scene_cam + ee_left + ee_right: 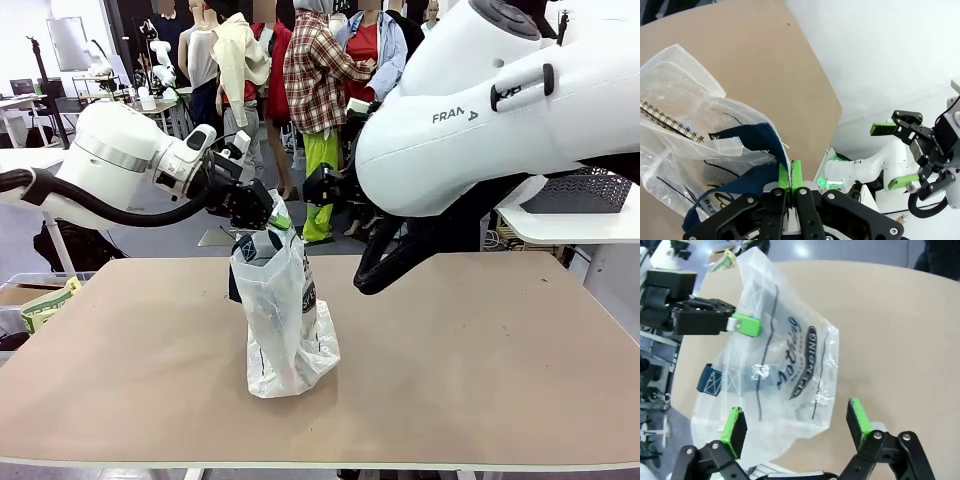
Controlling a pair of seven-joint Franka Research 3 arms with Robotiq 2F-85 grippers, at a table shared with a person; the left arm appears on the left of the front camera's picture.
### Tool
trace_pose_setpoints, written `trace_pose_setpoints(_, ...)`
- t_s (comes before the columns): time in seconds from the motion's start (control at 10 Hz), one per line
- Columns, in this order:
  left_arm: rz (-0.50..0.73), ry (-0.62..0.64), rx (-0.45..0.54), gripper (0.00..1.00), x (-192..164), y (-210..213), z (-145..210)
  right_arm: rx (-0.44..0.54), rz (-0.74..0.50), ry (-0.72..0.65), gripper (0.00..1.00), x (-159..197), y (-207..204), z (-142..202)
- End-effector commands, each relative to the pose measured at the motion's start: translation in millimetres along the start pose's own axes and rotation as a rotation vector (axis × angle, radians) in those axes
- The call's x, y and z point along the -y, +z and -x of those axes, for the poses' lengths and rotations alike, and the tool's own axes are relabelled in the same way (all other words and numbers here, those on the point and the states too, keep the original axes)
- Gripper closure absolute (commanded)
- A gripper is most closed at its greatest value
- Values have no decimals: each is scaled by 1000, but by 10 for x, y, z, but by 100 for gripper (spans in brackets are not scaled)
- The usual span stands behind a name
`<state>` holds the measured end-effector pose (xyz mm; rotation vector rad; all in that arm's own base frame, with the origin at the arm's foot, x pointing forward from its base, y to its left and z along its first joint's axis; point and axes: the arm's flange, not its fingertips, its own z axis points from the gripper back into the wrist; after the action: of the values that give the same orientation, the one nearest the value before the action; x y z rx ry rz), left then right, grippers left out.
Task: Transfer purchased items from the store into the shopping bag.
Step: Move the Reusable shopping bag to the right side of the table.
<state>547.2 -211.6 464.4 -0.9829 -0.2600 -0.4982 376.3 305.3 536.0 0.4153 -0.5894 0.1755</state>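
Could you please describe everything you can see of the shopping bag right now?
The shopping bag is translucent white crinkly plastic with dark blue woven handles and a black oval logo with white lettering. It stands upright on the brown table, left of centre, mouth up. The left gripper is shut on its upper edge by a handle, holding it up. Inside, a spiral-bound item shows faintly.

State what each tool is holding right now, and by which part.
The left tool is shut on the shopping bag, pinching its dark handle at the top edge. The right tool is open, holding nothing.
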Motion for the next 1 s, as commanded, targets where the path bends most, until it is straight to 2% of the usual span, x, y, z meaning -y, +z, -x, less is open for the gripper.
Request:
trace_pose_setpoints(0.0, -71, -35, 37, 100, 60, 171, 84, -57, 157, -87, 0, 297, 196, 26)
trace_pose_setpoints(0.3, -167, -105, 54, 100, 243, 488, -24, -117, 377, -220, 0, 784, 431, -14)
trace_pose_setpoints(0.6, -317, -159, 60, 100, 475, 815, -138, -189, 583, -410, 0, 1252, 494, 110)
trace_pose_setpoints(0.7, -387, -154, 70, 100, 547, 989, -187, -217, 653, -445, 0, 1372, 460, 142)
trace_pose_setpoints(0.8, -482, -127, 80, 100, 612, 1202, -232, -247, 687, -460, 0, 1488, 416, 202)
trace_pose_setpoints(0.9, -520, -97, 72, 100, 639, 1425, -268, -275, 699, -495, 0, 1587, 384, 241)
